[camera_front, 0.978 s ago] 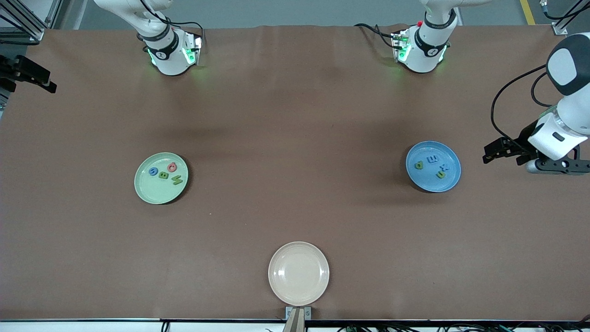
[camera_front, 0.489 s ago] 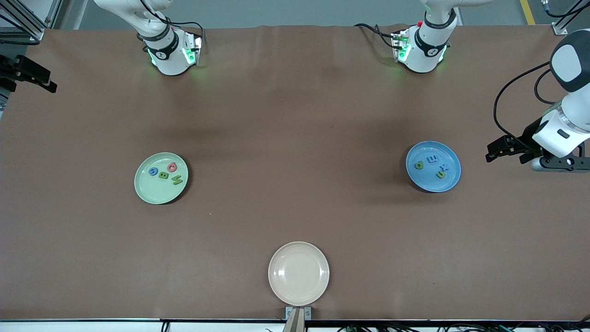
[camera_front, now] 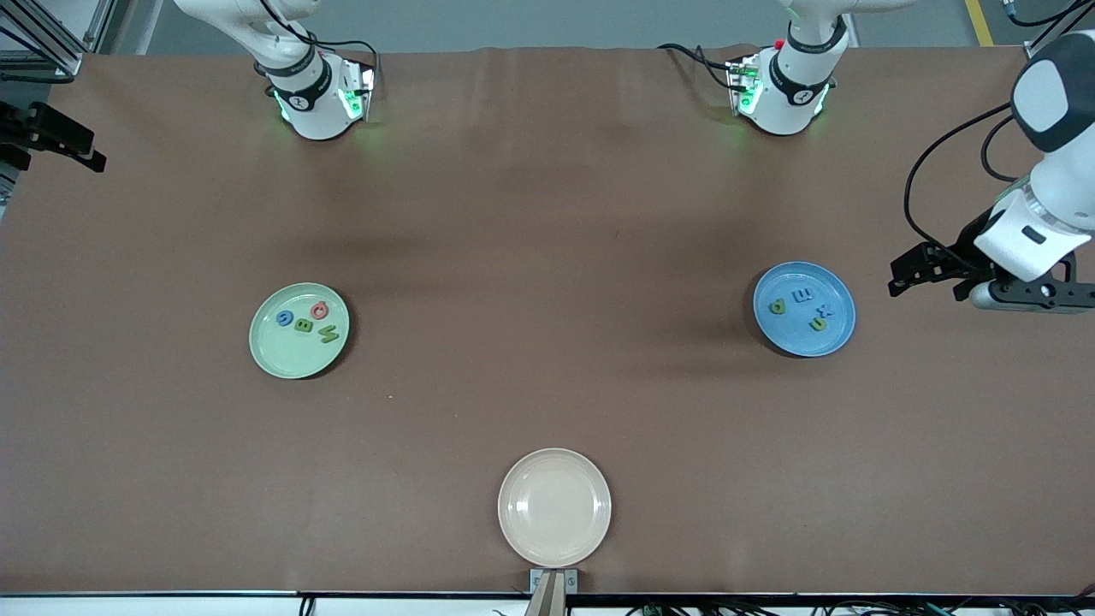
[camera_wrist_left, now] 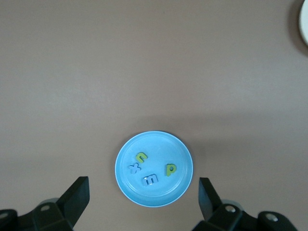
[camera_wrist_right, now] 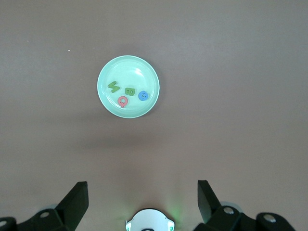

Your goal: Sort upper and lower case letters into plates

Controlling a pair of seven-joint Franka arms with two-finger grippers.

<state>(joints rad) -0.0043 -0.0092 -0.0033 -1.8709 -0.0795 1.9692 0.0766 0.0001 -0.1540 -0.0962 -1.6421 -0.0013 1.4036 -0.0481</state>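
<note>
Sorting looks finished: four letters sit in the green plate (camera_front: 298, 331), four in the blue plate (camera_front: 804, 309); I hold left gripper (camera_wrist_left: 143, 198) and right gripper (camera_wrist_right: 142, 199) spread, high, clear of both.

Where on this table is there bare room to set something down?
The widest bare stretch lies between the green plate and the blue plate, from the arm bases down to the cream plate, which holds nothing. Each coloured plate carries four letters, so those are crowded. The left pincer, open, hangs beside the blue plate at the table's end.
</note>
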